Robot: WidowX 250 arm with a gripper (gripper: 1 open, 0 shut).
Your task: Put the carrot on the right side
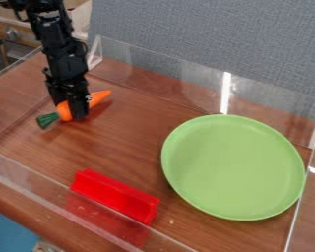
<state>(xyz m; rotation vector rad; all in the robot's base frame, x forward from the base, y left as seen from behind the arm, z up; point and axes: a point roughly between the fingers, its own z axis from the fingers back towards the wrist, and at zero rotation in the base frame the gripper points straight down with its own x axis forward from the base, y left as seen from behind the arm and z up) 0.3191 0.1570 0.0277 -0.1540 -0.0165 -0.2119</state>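
The orange carrot (90,101) lies on the wooden table at the left, its dark green stem end (47,121) pointing toward the lower left. My black gripper (72,108) comes straight down from above and is shut on the carrot's middle, with the fingertips at the table surface. The carrot's tapered tip sticks out to the right of the fingers.
A large green plate (234,165) lies on the right half of the table. A red rectangular block (114,195) sits near the front edge. Clear acrylic walls (226,87) enclose the table, with a grey panel behind.
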